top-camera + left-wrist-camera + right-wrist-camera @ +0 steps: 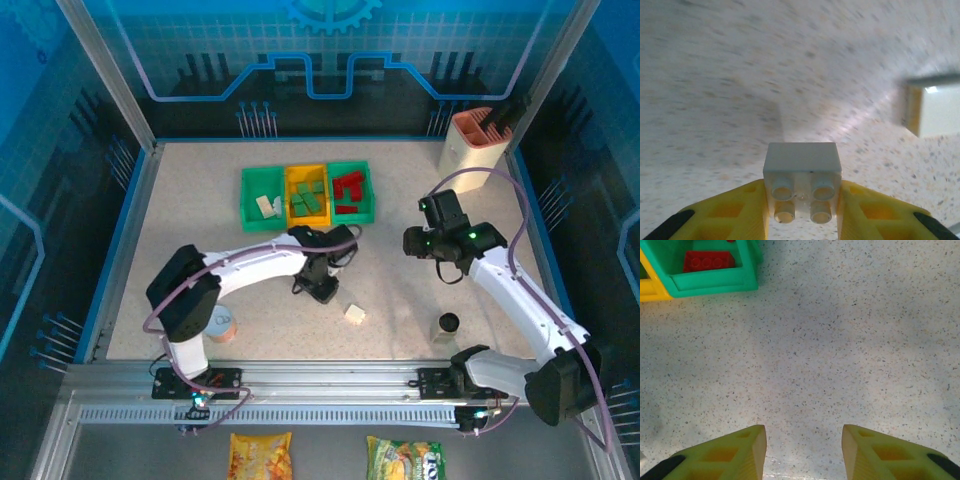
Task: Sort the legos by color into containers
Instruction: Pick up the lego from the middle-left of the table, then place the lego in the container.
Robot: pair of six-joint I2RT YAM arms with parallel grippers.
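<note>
While the left end effector [802, 202] is closed on a cream lego brick [802, 172] with a shallow hold over the desk [740, 75], the brick may pivot or slip out before reaching the left green bin [257, 180], which holds cream bricks. Right end effector [804, 432]: partly open, empty.

Speckled beige tabletop [200, 230], grey and brown flecks all over. Toward the far edge, three joined plastic bins: the green left bin [245, 197], the yellow-orange middle bin [306, 168], the green right bin [371, 192] (tealer up close). Small cream plastic bricks [266, 205] in the left one, green plastic bricks [308, 198] in the middle, red plastic bricks [348, 188] in the right. The left gripper [802, 200] has yellow fingers, black at the back, around a cream studded plastic brick [802, 165]. The right gripper [804, 450] is the same yellow and black.
</note>
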